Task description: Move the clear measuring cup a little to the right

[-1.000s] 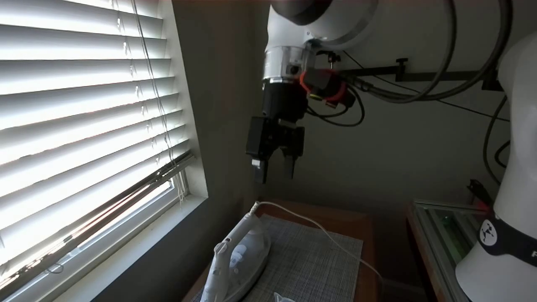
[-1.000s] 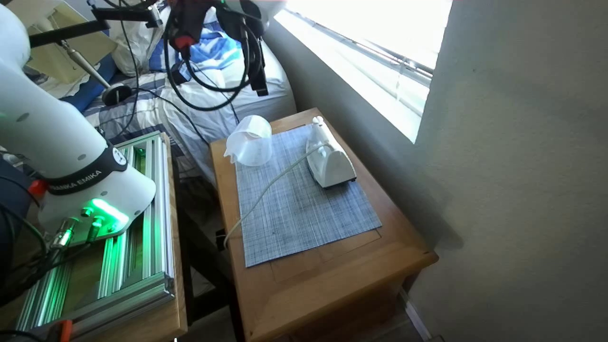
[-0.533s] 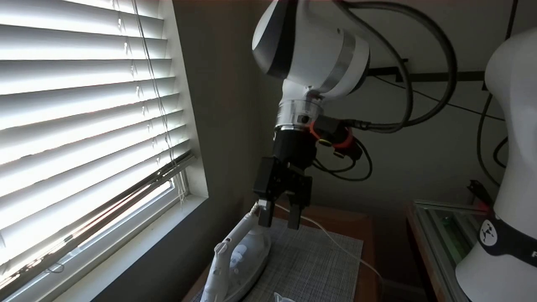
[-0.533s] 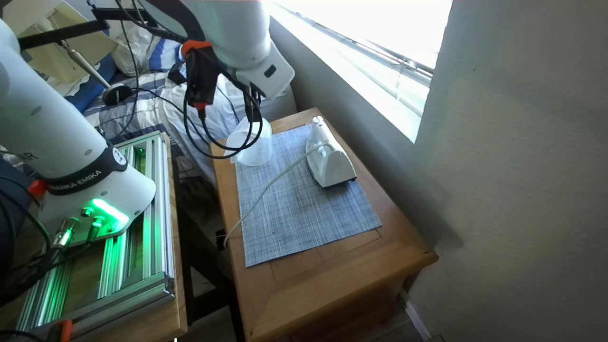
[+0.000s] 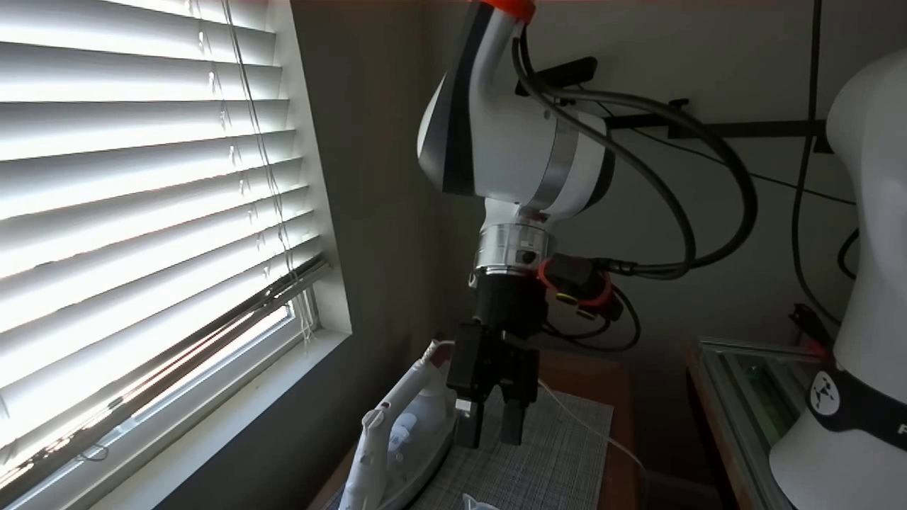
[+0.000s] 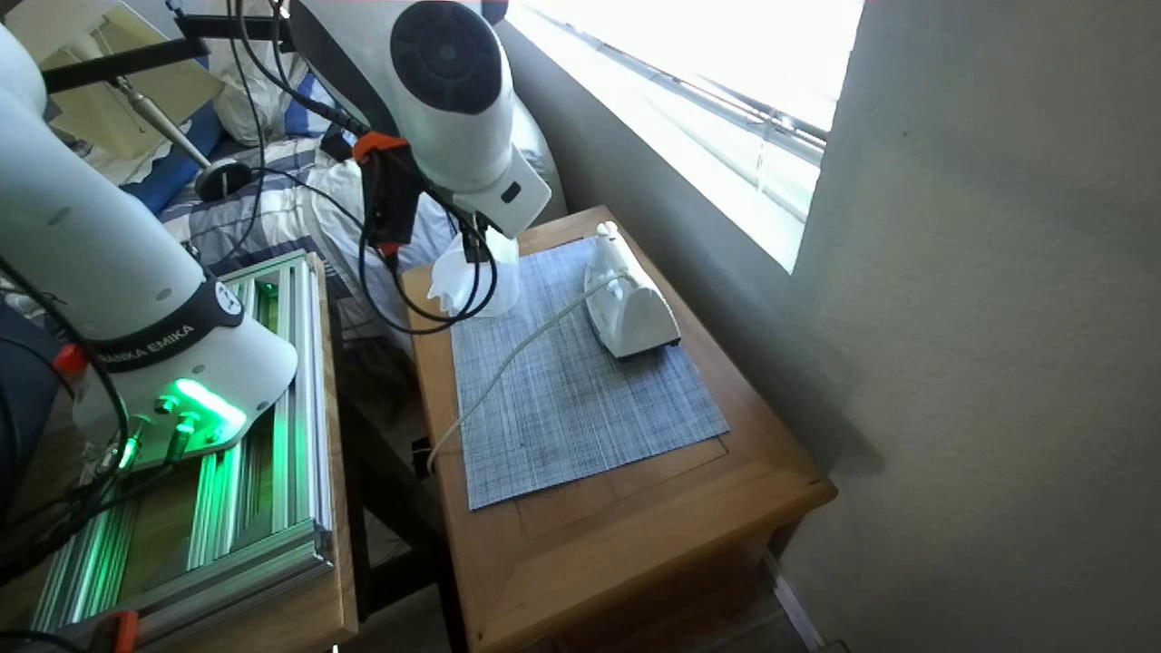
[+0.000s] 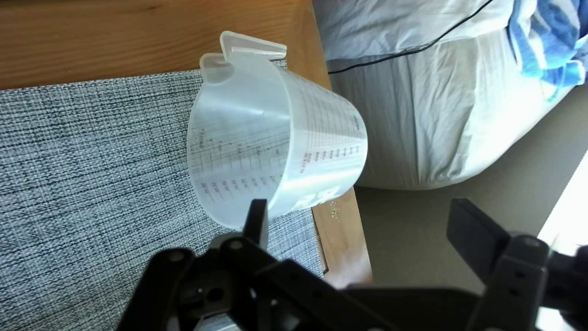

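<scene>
The clear measuring cup (image 7: 321, 138) is see-through with printed scale marks. In the wrist view its wide rim is toward the left and its base toward the right, with the handle at the top. In an exterior view the cup (image 6: 449, 275) is partly hidden by the arm's cables. In an exterior view only a tip of it shows at the bottom edge. My gripper (image 7: 358, 202) is open with nothing between its fingers. In the wrist view the left finger (image 7: 257, 223) overlaps the cup's lower rim; I cannot tell if they touch. The gripper (image 5: 489, 440) is above the table.
The cup is on a grey woven mat (image 6: 580, 408) on a wooden table (image 6: 626, 544). A white iron (image 6: 630, 308) stands on the mat with its cord (image 6: 508, 363) across it. The window wall (image 5: 382, 212) and a bed (image 7: 404, 115) border the table.
My gripper has come down from high up toward the table over the last second, still open. The arm and its cables now cover part of the cup. The cup and iron have not moved.
</scene>
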